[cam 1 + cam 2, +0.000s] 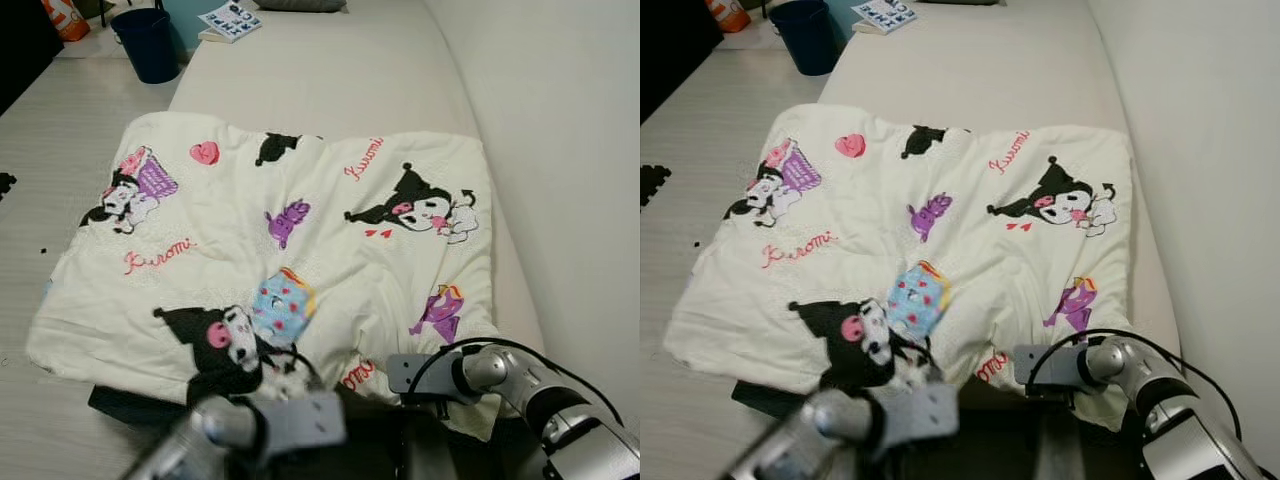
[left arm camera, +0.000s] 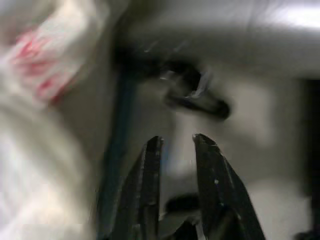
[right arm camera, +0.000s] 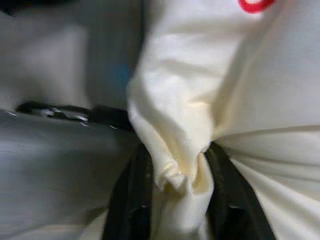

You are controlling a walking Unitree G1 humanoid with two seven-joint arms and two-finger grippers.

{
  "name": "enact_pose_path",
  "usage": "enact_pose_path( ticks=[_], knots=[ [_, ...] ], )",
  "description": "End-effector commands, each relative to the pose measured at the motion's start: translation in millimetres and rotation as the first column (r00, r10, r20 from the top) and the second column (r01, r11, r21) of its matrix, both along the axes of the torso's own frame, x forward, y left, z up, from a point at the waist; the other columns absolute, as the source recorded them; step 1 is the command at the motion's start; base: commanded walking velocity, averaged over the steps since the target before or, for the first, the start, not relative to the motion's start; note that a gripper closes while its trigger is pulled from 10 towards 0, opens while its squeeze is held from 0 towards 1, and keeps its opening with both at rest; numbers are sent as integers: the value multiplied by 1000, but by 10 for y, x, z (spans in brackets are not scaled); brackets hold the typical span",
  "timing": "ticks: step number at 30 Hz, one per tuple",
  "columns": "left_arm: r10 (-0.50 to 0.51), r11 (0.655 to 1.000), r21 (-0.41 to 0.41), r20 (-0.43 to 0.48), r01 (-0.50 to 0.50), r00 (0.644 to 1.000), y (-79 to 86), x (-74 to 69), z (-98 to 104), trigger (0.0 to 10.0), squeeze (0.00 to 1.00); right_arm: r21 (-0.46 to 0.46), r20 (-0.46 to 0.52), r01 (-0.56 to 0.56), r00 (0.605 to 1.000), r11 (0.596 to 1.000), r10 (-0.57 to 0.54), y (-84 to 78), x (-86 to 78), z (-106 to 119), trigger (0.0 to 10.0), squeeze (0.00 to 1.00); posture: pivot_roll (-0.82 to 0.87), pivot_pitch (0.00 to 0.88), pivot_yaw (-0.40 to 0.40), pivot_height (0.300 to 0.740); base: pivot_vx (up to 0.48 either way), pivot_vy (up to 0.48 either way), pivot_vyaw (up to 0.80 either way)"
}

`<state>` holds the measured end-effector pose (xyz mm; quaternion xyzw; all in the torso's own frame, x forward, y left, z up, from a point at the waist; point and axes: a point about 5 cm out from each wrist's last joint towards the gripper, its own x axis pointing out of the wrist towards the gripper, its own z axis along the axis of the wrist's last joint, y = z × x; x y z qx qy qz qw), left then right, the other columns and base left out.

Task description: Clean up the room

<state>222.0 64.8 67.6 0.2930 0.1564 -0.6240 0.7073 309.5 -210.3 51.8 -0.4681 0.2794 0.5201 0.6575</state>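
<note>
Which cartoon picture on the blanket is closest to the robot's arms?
The black-hooded character with the pink skull at the blanket's near edge, beside the blue spotted patch. The others sit farther up the bed.

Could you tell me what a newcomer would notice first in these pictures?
A cream blanket printed with black cartoon characters lies spread across the near end of a beige bed. At its near edge, the right gripper pinches a bunched fold of the fabric. A dark blue bin stands on the floor at the far left.
</note>
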Motion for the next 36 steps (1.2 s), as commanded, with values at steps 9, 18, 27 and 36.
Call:
enact_pose_path(
  ticks=[9, 18, 27, 36],
  knots=[
    [-23, 997, 68, -75, 28, 997, 148, -121, 3, 10000, 0, -45, -371, 48, 927, 998, -61, -163, -296, -215, 10000, 749, 57, 241, 5, 559, 0, 0, 0],
    [8, 999, -38, -134, -13, 991, 146, -113, 125, 10000, 0, 103, -552, 137, 832, 985, -58, -116, -248, -23, 10000, 0, 60, 234, 6, 559, 0, 0, 0],
    [126, 952, -252, -189, -173, 974, 103, 100, 401, 10000, 0, 594, -445, 289, 895, 750, 8, 247, 186, 602, 10000, 0, 61, 234, 12, 559, 0, 0, 0],
    [299, 717, -550, -313, -428, 902, 134, 443, 836, 10000, 0, 972, -212, 223, 969, 79, -128, 444, 611, 1460, 10000, 0, 68, 245, 10, 559, 0, 0, 0]
  ],
)
